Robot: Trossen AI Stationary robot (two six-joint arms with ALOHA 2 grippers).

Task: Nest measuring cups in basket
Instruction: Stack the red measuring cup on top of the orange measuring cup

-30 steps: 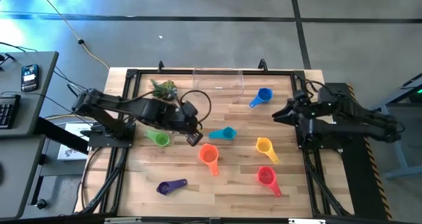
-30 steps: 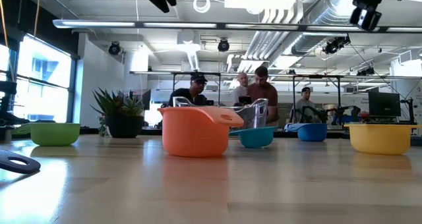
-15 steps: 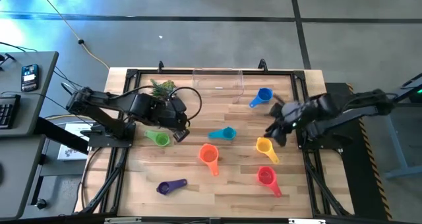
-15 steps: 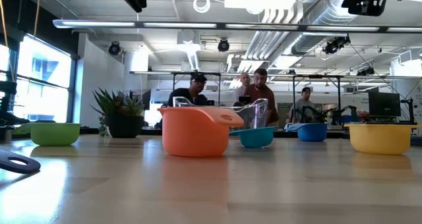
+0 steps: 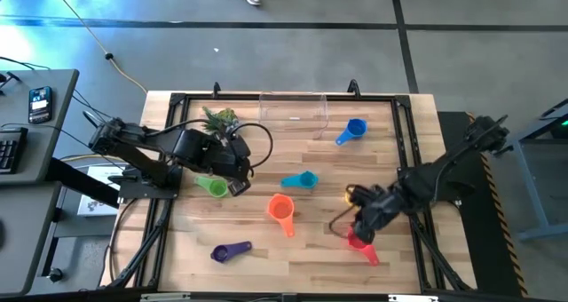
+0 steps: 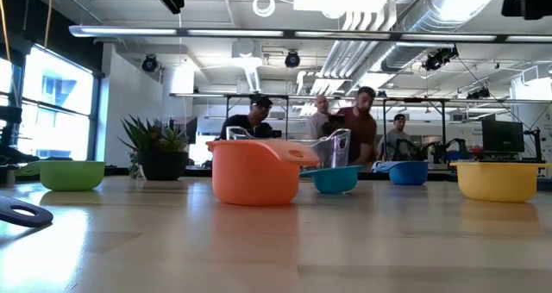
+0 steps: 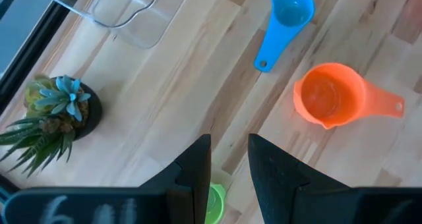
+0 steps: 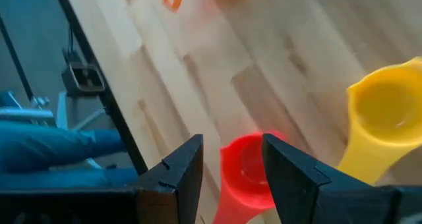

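Overhead, the right tool (image 5: 362, 234) hangs above the red measuring cup (image 5: 358, 241) near the desk's (image 5: 311, 258) front right part, its fingers (image 8: 178, 168) parted with nothing between them; the wrist view shows the red cup lying in the gap below, apart from both fingers. The yellow cup (image 5: 354, 196) sits just beside that tool, toward the far side. The left tool (image 5: 234, 186) is over the green cup (image 5: 213, 186) on the left half of the desk, its fingers (image 7: 194, 171) a narrow gap apart and empty, the green cup's rim peeking between them from underneath. The orange cup (image 5: 281, 209) and the teal-blue cup (image 5: 302, 180) lie near the middle, the purple cup (image 5: 231, 250) toward the front left, the blue cup (image 5: 352, 131) near the far edge. The clear basket (image 5: 293, 113) stands at the far edge with no cup inside, a small spiky plant (image 5: 220, 118) well to its left. People (image 6: 345, 129) stand in the room beyond
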